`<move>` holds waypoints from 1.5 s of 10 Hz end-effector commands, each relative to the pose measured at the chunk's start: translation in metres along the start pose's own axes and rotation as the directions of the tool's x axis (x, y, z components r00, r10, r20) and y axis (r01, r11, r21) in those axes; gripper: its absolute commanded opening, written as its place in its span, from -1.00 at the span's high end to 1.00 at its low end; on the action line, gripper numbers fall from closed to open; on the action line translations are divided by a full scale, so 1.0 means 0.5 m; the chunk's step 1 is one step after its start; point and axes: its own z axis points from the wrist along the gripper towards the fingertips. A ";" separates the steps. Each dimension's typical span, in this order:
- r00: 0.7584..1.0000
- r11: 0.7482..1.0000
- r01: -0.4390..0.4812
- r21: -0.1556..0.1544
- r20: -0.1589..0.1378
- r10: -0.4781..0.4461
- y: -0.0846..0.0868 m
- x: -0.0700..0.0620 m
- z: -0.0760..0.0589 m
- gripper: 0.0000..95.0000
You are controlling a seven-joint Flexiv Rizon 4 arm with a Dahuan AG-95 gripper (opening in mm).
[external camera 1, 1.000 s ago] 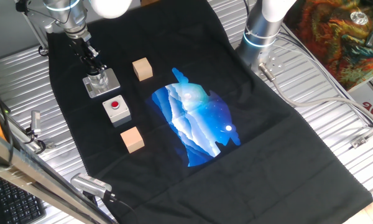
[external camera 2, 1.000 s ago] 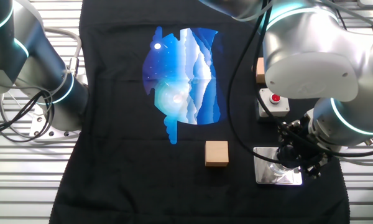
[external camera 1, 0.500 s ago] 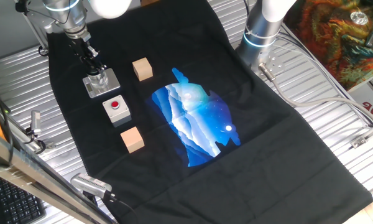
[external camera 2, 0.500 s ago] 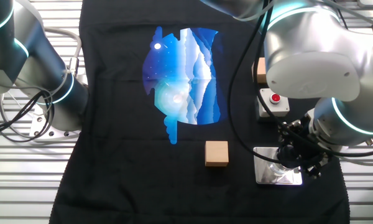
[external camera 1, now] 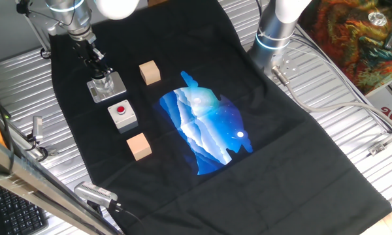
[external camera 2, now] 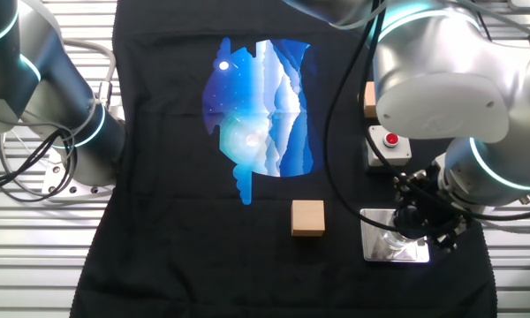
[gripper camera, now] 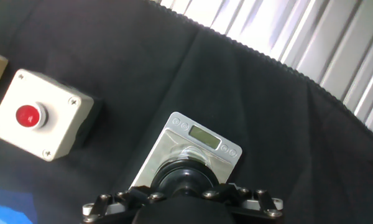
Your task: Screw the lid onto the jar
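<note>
Hand view: lid (gripper camera: 185, 178) seated on top of jar (gripper camera: 188, 163), black cap filling the lower middle, fingers closed on its sides. Jar itself mostly hidden beneath, only a pale rim showing above the grey digital scale (gripper camera: 202, 144). Standing near one corner of the black cloth (external camera 1: 261, 143), just in from the cloth's edge, in one fixed view under gripper (external camera 1: 99, 70).

Likely risks, judged from this pose: cross-threading if cap sits tilted when turning; hard to tell levelness from here. Scale lying loose on soft cloth, so could spin or slide with the twist instead of resisting. Slipping of fingers on the smooth cap also possible.

Just beside, grey box with red button (gripper camera: 27, 115); near that, two wooden cubes (external camera 1: 149, 72), (external camera 1: 138, 145), all apart from the jar.
</note>
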 end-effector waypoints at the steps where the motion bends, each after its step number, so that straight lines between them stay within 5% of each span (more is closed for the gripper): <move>1: 0.993 0.993 0.120 0.013 -0.012 -0.120 0.000 0.000 0.000 -0.60; 4: 0.950 0.950 0.311 0.017 -0.012 -0.311 0.000 0.000 -0.001 -0.60; 6: 0.934 0.935 0.354 0.010 0.035 -0.354 -0.001 0.001 -0.005 -0.60; 8: 0.912 0.913 0.407 0.020 0.039 -0.408 0.000 0.002 -0.009 -0.60; 15: 0.907 0.907 0.420 0.019 0.037 -0.421 -0.002 0.002 -0.003 -0.60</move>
